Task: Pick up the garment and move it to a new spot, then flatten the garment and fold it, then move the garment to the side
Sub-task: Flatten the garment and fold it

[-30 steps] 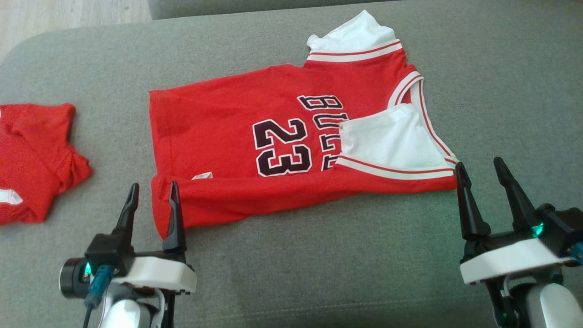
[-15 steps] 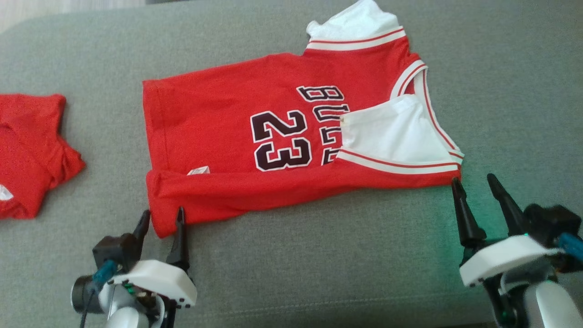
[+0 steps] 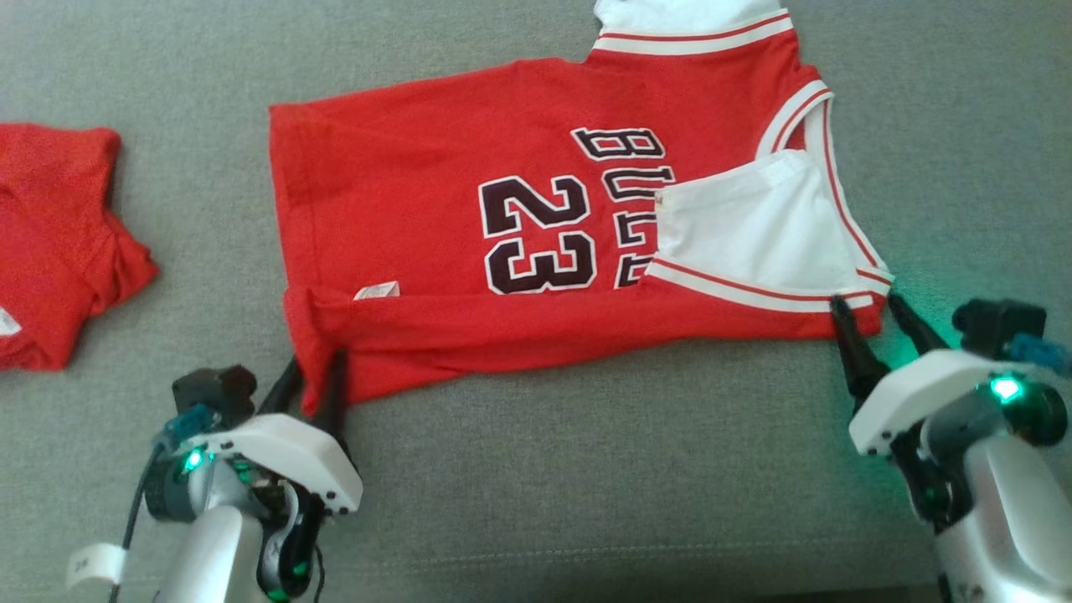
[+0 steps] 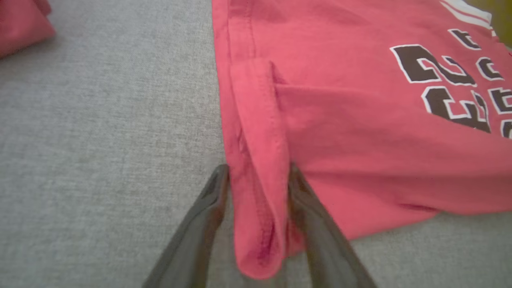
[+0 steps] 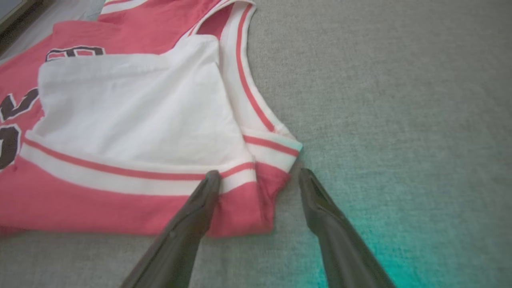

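Observation:
The garment (image 3: 419, 193) is a red jersey with a black "23" and white trim, lying spread on the grey cushion. Its near edge is folded over. My left gripper (image 3: 316, 362) stands at the near left corner. In the left wrist view, the left gripper (image 4: 257, 168) is open, with a rolled fold of the garment (image 4: 360, 120) filling the gap between its fingers. My right gripper (image 3: 864, 301) is open at the near right shoulder corner. In the right wrist view, one finger of the right gripper (image 5: 260, 172) lies over the garment (image 5: 120, 104) and the other rests on the cushion.
A second red garment (image 3: 59, 243) lies crumpled at the far left, its edge also in the left wrist view (image 4: 20, 20). The grey cushion (image 3: 586, 469) runs wide in front of the jersey and to its right.
The head camera has tilted down. Both grippers have come down onto the jersey's near corners. The left fingers have drawn closer around the corner fold, which has bunched up.

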